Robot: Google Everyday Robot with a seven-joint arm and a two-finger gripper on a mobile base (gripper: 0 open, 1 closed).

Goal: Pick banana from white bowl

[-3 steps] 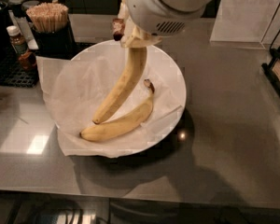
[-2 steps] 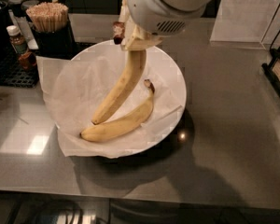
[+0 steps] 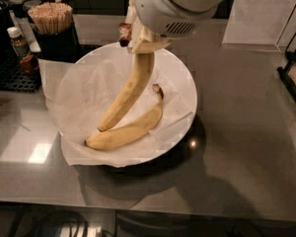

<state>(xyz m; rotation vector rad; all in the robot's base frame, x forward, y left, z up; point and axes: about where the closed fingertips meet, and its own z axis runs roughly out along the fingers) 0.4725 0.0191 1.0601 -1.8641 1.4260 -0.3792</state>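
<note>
The end effector sits over the far rim of the white bowl, clamped narrow on the stem end of the upper banana. That banana hangs directly beneath it, its long axis slanting down and to the left. Its low tip is just above the lower banana on the crinkled paper. A straight lift should clear the tip.

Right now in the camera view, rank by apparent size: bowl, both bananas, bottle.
1. bowl
2-3. held banana, hanging from the gripper above the bowl's far rim, and lying banana: look alike, and the held one is raised, so unranked.
4. bottle
</note>
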